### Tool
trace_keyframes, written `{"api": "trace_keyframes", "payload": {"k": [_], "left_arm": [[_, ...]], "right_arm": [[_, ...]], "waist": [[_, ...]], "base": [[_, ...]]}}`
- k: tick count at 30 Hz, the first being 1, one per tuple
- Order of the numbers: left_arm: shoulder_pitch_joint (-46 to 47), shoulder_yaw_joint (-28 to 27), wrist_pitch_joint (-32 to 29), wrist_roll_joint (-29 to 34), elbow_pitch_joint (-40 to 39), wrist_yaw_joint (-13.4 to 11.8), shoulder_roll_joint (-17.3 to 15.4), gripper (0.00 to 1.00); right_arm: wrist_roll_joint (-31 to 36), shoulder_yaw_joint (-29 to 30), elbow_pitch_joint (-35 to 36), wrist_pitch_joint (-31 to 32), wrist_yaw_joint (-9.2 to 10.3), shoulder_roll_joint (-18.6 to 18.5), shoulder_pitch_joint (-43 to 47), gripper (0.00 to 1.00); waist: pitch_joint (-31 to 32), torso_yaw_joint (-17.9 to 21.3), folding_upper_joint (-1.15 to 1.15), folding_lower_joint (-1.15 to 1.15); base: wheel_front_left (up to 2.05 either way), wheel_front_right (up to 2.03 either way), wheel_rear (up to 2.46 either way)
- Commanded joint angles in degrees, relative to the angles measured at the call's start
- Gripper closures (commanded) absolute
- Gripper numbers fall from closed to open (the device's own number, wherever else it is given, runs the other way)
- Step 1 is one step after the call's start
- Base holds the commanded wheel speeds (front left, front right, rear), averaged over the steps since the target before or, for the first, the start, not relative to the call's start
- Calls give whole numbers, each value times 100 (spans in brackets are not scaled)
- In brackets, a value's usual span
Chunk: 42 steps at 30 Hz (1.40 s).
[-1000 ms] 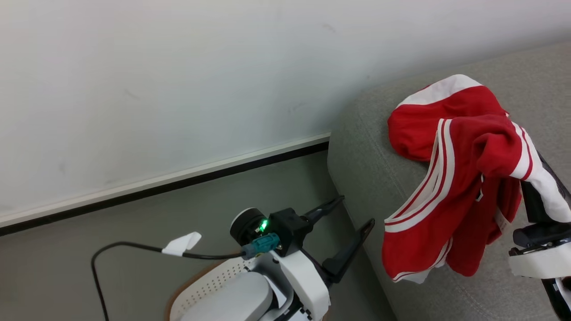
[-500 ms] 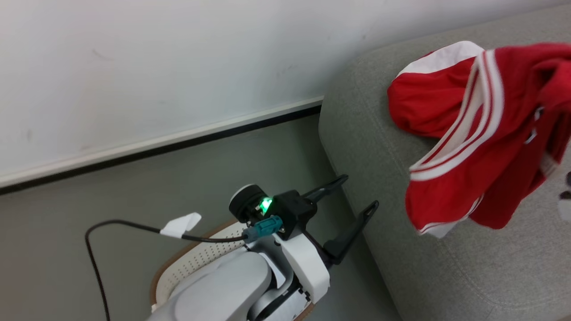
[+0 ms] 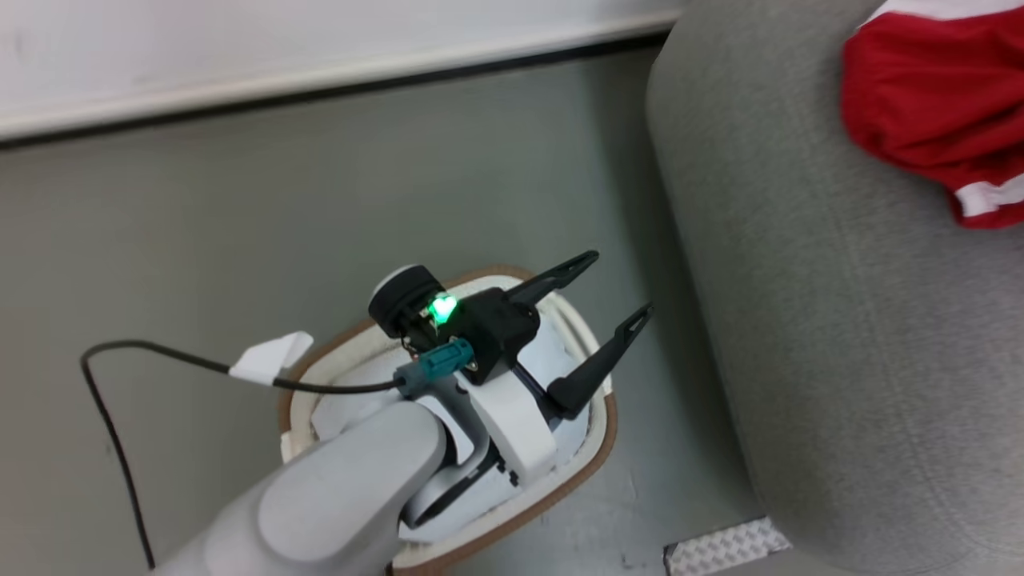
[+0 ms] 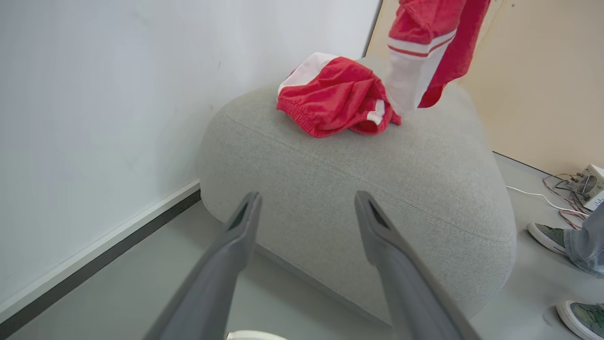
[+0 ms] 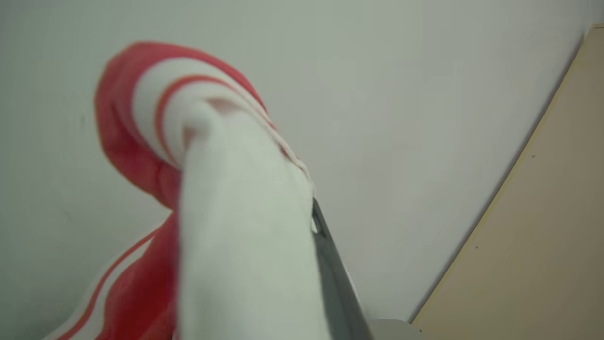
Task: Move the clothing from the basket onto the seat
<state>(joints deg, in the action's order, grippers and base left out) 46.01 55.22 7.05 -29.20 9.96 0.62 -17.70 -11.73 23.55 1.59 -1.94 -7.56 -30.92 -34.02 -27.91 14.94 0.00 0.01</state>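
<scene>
White wall [image 4: 94, 94] closes off the side beyond the basket, meeting the grey floor [image 3: 240, 200] along a dark baseboard [image 3: 320, 88]; a beige panel [image 4: 542, 80] closes the far side behind the seat.

You have the seat [image 4: 377, 165] filling most of the space ahead, its rounded corner near the wall. A strip of bare floor runs between its side and the basket.

On the floor just beside that corner stands the basket [image 3: 596, 432], with your left arm over it. The clothing [image 4: 339, 94] is partly bunched on the seat's top near the wall, and another part hangs raised above the seat. That raised part drapes over your right end effector [image 5: 309, 208], which is pressed together on the fabric.

Your left end effector [image 3: 619, 282] hovers over the basket with its fingers spread and nothing between them, pointing toward the seat's side.

Watch the far side of the seat: a person's shoes [image 4: 547, 236] stand on the floor there, near a small wired device [image 4: 587, 184]. A black cable [image 3: 120, 400] loops off your left wrist.
</scene>
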Motion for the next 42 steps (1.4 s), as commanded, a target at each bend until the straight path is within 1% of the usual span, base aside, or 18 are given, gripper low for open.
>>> {"api": "trace_keyframes", "payload": {"k": [1,5,8,11,14,16,19,20,21,22,27,29,32,33,34,36,39,42], "left_arm": [[91,-31,-29,70,-46,-10,-86,0],[157,-60,-22,72,-135,-6,-154,0],[177,-52,13,70,-148,9,-155,0],[173,-52,55,42,-103,10,-134,0],[159,-71,74,-16,-39,-36,-114,0],[164,-76,106,-25,0,-42,-104,0],[128,-67,139,-55,58,-44,-78,0],[114,-62,155,-63,80,-45,-65,0],[102,-57,177,-65,101,-43,-54,0],[91,-57,187,-80,121,-45,-45,0],[-67,-54,304,-201,283,-66,7,0],[-163,-62,356,-263,373,-93,31,0],[-315,-108,432,-340,488,-146,60,0],[-315,-108,432,-340,488,-146,60,0],[-444,-177,497,-432,552,-198,57,0],[-510,-214,532,-480,573,-230,56,0],[-719,-339,614,-636,608,-327,39,0],[-919,-481,690,-753,607,-417,-3,0]], "right_arm": [[-15,12,-207,51,15,-35,-114,100],[-38,-147,-1125,301,15,-219,-381,100],[97,-349,-1903,745,15,-398,-475,100],[2,-628,-2496,1100,15,-495,-599,100],[-127,-983,-2924,1483,15,-594,-630,100],[-332,-1247,-3178,1887,15,-601,-623,100],[-596,-1514,-3342,2256,15,-708,-609,100],[-644,-1563,-3350,2272,15,-729,-610,68],[-686,-1614,-3350,2264,15,-741,-610,14],[-708,-1666,-3342,2264,15,-748,-602,0],[-928,-1902,-3215,2381,15,-798,-448,0],[-1065,-2020,-3177,2615,15,-893,-280,0],[-1280,-2157,-2912,2974,15,-1039,-76,0],[-1280,-2157,-2912,2974,15,-1039,-76,0],[-1456,-2212,-2664,3219,15,-1113,114,0],[-1592,-2221,-2512,3341,15,-1110,192,0],[-1834,-2183,-1972,3627,16,-1310,417,0],[-1942,-2055,-1442,3732,15,-1366,622,0]], "waist": [[-409,-227,0,-1],[-688,-344,0,-1],[-808,-438,0,-1],[-853,-520,0,-1],[-855,-564,0,-1],[-845,-575,0,-1],[-778,-556,0,-1],[-742,-545,0,-1],[-693,-532,0,-1],[-638,-517,0,-1],[-194,-430,0,-1],[53,-395,0,-1],[434,-354,0,-1],[434,-354,0,-1],[693,-332,0,-1],[829,-327,0,-1],[1199,-347,0,-1],[1561,-417,0,-1]], "base": [[0,0,0],[0,0,0],[0,0,0],[0,0,0],[0,0,0],[0,0,0],[0,0,0],[0,0,0],[0,0,0],[0,0,0],[0,0,0],[0,0,0],[0,0,0],[0,0,0],[0,0,0],[0,0,0],[0,0,0],[0,0,0]]}}
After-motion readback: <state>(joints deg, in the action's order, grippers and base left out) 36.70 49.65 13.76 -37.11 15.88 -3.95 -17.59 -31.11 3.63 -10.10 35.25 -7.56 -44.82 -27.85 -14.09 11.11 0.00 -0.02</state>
